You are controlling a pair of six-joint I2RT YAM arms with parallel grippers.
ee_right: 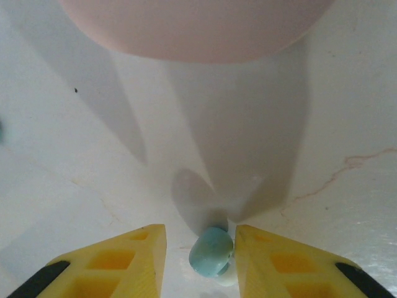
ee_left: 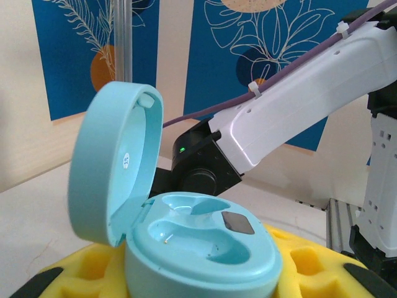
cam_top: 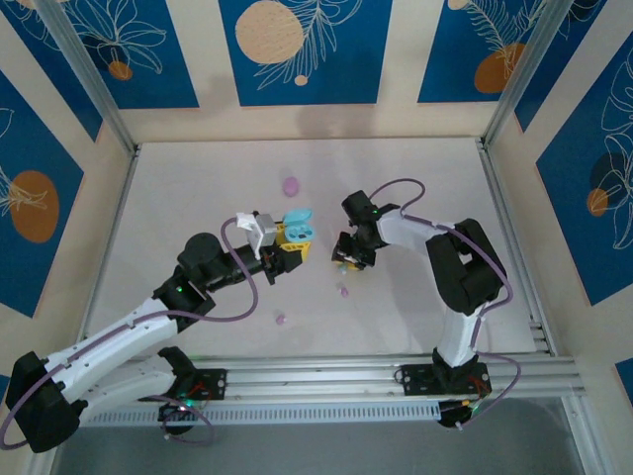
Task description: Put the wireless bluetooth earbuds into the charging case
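My left gripper (cam_top: 283,248) grips the charging case (ee_left: 205,248); my right gripper (ee_right: 200,234), half open around the off-centre earbud (ee_right: 211,253), could flick it away on closing.

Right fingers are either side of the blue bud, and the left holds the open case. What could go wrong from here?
1. The light blue earbud lies off-centre between the jaws of the right gripper, near one and well off the other; it may pop out on closing.
2. The light blue case in the left gripper has small wells beside an upright lid; a skewed bud may miss, or the right gripper may knock the lid.
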